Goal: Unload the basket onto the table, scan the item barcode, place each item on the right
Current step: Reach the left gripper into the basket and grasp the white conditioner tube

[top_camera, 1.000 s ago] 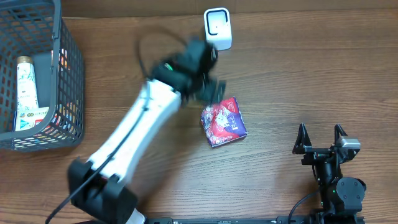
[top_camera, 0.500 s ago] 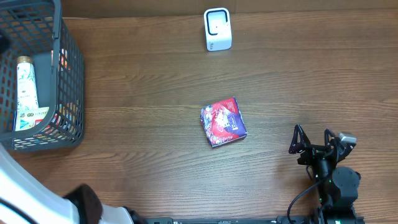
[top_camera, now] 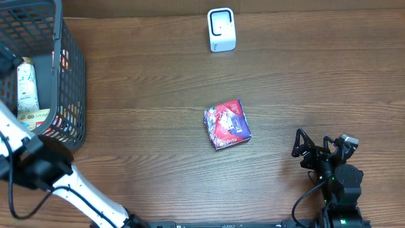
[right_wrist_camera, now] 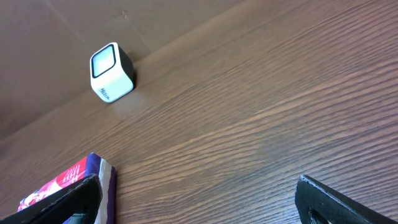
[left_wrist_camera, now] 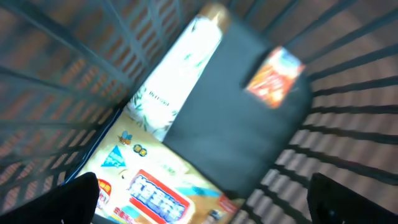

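Since the earlier overhead frames the left arm has swung away from the middle of the table, where it hung beside the scanner and the red-and-blue packet, and now reaches over the grey wire basket at the far left; the right gripper has shifted only slightly at the lower right. The packet has not moved: it lies flat on the bare wood, well below the scanner and well apart from both grippers, its edge just visible in the right wrist view. The left gripper looks down into the basket with its fingers spread wide at the lower corners of the wrist view and nothing between them; under it lie a white tube, a small orange-red box and a blue-and-red printed pouch, all blurred. The right gripper's jaws likewise stand apart and empty. The shift probably means that the packet has been released and that the left arm is going for another item to bring to the scanner; which one cannot be told.
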`<act>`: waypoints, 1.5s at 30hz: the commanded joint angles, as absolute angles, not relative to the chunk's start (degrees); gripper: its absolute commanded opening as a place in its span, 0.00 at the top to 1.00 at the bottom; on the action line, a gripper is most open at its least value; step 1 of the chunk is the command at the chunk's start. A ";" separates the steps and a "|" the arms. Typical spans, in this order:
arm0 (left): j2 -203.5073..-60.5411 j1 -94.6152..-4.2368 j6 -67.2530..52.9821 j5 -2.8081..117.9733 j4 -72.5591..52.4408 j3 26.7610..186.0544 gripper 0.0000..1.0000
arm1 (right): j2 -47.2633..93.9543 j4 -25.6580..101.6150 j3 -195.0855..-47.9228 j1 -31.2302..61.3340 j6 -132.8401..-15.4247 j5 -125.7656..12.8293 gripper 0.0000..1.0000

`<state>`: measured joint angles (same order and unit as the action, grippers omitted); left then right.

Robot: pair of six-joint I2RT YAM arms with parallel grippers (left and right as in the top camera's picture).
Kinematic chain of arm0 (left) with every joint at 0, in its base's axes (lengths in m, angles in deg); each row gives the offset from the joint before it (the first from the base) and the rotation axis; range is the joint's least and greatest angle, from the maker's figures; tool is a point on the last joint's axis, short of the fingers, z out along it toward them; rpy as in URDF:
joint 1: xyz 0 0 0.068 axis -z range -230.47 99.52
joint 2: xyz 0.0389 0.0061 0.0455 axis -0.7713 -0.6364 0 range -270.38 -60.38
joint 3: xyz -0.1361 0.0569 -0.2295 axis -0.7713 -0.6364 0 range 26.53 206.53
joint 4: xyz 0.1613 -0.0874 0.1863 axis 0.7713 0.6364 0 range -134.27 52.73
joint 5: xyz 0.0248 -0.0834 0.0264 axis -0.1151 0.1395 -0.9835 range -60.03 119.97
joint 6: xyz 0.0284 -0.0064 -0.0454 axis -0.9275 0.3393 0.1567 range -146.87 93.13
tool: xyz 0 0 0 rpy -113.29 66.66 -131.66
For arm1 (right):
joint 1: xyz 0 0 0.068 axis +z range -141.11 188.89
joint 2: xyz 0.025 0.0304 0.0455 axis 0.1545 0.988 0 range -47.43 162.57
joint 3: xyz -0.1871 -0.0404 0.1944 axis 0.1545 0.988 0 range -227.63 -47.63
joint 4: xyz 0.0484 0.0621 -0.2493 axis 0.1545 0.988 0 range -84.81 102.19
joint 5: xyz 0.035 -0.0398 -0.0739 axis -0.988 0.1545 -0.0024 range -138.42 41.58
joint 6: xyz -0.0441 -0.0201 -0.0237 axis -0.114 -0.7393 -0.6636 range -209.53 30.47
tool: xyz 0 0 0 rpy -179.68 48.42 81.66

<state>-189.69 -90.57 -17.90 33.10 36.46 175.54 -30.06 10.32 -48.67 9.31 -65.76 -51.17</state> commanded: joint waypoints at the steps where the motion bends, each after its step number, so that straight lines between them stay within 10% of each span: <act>1: -195.16 -90.20 -23.60 28.91 36.03 175.76 0.05 | -30.08 9.84 -48.10 9.53 -65.28 -51.30 0.00; 33: -213.74 -88.69 -37.81 20.38 22.19 175.58 0.10 | -30.08 9.84 -48.10 9.53 -65.30 -51.28 0.00; 40: -216.49 -88.69 -38.25 20.58 21.34 175.50 0.50 | -30.08 9.84 -48.10 9.53 -65.30 -51.28 0.00; 45: -218.68 -88.69 -38.25 20.54 21.95 175.50 0.52 | -30.08 9.84 -48.10 9.53 -65.28 -51.30 0.00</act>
<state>-212.88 -88.80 -37.61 20.08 21.29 175.34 -30.04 10.34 -48.67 9.31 -65.56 -51.17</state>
